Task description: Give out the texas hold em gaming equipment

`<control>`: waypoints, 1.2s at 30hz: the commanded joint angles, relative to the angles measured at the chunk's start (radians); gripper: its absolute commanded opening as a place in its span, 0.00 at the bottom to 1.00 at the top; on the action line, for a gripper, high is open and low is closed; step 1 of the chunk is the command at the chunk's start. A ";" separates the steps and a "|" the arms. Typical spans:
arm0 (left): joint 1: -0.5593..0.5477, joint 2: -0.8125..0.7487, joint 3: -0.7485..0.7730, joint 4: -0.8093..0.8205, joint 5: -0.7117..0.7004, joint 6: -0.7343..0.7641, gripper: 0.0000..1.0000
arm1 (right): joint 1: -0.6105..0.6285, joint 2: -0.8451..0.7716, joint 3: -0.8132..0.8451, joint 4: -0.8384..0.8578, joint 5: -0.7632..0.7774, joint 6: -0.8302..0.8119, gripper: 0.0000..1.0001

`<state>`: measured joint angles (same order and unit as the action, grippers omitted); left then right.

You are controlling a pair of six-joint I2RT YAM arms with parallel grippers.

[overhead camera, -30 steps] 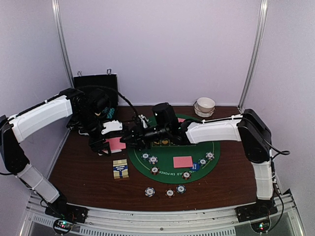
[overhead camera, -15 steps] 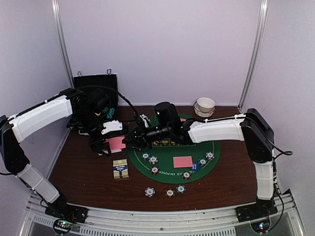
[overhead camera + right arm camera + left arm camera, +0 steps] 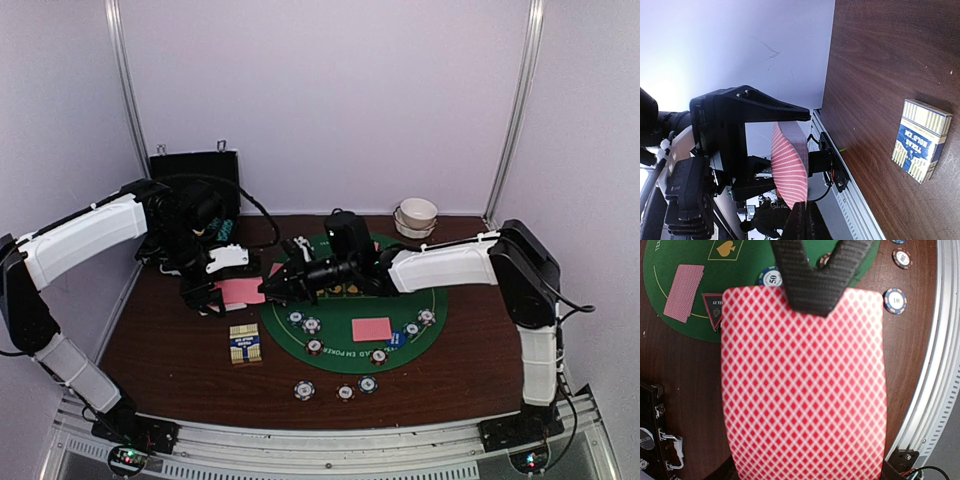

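Surface: dark wood table (image 3: 170, 350) under lavender walls, with a round green felt mat (image 3: 350, 345) at its middle.
Left gripper (image 3: 213, 292): clamped on the deck of pink-backed playing cards (image 3: 240, 291), held at the mat's left rim.
Right gripper (image 3: 273, 290): fingers pressed together on a short edge of the top card (image 3: 805, 390), which appears to bow in the right wrist view.
Handling: treat the cards as light, thin, flexible and slick. Expect neighbouring cards to slide out with the one you draw.
Hold point: pinch one short edge only, flat between the pads. A slow, level draw looks safest.
Chips: striped poker chips (image 3: 304, 390) lie on the mat and nearer the front. They are small and stiff, so grip them across the rim.
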<state>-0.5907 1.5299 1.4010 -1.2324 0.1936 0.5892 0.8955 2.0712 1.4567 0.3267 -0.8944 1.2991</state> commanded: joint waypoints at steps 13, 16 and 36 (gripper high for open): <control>0.002 -0.016 0.008 0.001 -0.006 0.006 0.00 | -0.069 -0.092 -0.135 0.284 -0.008 0.166 0.00; 0.002 -0.019 0.007 0.002 -0.008 0.006 0.00 | -0.103 -0.116 -0.158 0.281 -0.008 0.153 0.00; 0.002 -0.018 0.017 -0.004 -0.005 0.009 0.00 | -0.541 -0.025 0.097 -0.387 0.109 -0.384 0.00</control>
<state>-0.5907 1.5299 1.4010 -1.2343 0.1787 0.5892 0.4221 1.9854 1.4220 0.1905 -0.8734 1.1374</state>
